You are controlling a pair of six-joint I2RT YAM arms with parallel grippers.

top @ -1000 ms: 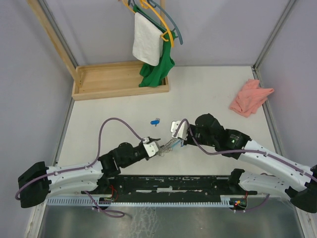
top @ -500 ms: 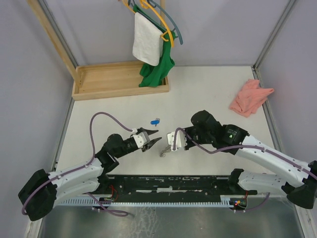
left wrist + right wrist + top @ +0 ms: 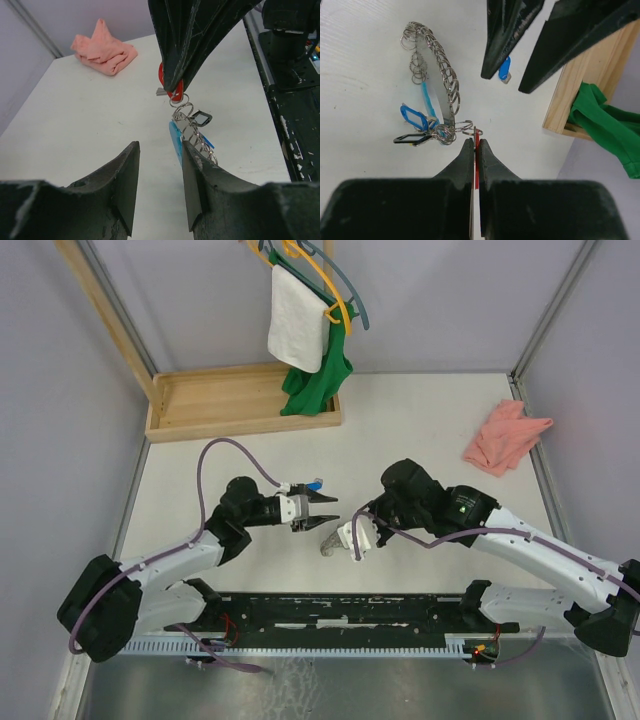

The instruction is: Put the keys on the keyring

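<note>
My right gripper (image 3: 350, 538) is shut on the red-headed key (image 3: 477, 134), pinched edge-on between its fingers. The keyring chain (image 3: 437, 55), a string of metal rings with a blue tag (image 3: 415, 116) and a black tag, hangs from that key's ring; the bundle hangs in the air above the table (image 3: 330, 544). The blue-headed key (image 3: 504, 70) lies loose on the table, just behind my left gripper (image 3: 331, 512). That gripper is open and empty and points at the right one. In the left wrist view the red key (image 3: 178, 93) and chain (image 3: 192, 125) hang ahead of its fingers.
A wooden tray (image 3: 240, 400) stands at the back left, with a green garment (image 3: 318, 380) and a white towel (image 3: 298, 325) hanging over it. A pink cloth (image 3: 505, 435) lies at the right. Cage posts run along both sides.
My left gripper has let go of the chain, opened and swung back toward the blue key. My right gripper has stayed almost in place with the red key and chain.
</note>
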